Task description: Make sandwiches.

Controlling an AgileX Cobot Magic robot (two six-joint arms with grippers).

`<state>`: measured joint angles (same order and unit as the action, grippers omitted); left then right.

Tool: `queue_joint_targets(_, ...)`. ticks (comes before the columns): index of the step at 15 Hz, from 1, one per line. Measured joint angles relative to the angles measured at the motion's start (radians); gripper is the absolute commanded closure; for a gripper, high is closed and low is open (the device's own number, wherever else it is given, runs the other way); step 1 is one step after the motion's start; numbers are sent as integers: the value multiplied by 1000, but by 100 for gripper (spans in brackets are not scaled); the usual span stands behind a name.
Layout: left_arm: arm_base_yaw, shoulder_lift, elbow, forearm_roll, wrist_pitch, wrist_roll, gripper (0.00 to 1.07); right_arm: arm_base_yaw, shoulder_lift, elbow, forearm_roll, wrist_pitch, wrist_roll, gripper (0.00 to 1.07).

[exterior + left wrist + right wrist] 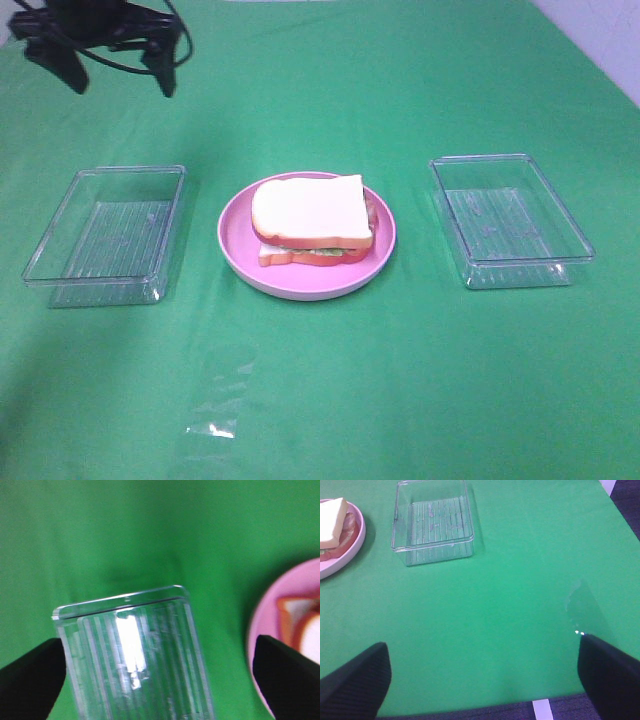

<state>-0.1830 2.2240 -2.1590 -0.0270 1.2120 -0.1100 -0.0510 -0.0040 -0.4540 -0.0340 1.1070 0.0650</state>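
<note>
A finished toy sandwich (308,222) sits on a round pink plate (236,245) at the centre of the green cloth (400,400), its top white slice covering lettuce and a reddish filling that peeks out along the near edge. A clear plastic tray (105,235) lies at nine o'clock from the plate and a second clear tray (510,220) at three o'clock; both appear empty. A scrap of clear film (220,400) rests at seven o'clock, nearer the camera.

The left gripper (120,60) hangs high at eleven o'clock, well apart from the plate, jaws spread wide and holding nothing; its wrist camera looks down on the corner of the nine o'clock tray. The right gripper (480,680) is out of the overhead view, but its own camera shows black fingers (355,680) parted over bare cloth, gripping nothing.

The stack looks complete, so the risk from here lies in further contact: a careless pass of either arm could nudge the top slice, which already sits slightly askew over the filling, and slide it off. A low sweep could also snag a light tray or the film and drag it into the plate
</note>
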Motion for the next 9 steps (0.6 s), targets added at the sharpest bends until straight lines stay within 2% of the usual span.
queue_joint_targets(3, 164, -12, 18, -12, -1, 2, 13, 0, 0, 0, 0, 0, 0, 9)
queue_joint_targets(5, 194, -24, 63, -27, -1, 19, 13, 0, 0, 0, 0, 0, 0, 9)
queue_joint_targets(6, 196, -44, 116, -29, -1, 31, 13, 0, 0, 0, 0, 0, 0, 9)
queue_joint_targets(7, 196, -123, 257, -37, -2, 44, 13, 0, 0, 0, 0, 0, 0, 9)
queue_joint_targets(8, 196, -147, 292, -37, -2, 49, 13, 0, 0, 0, 0, 0, 0, 9)
queue_joint_targets(9, 196, -211, 383, -37, -3, 56, 13, 0, 0, 0, 0, 0, 0, 9)
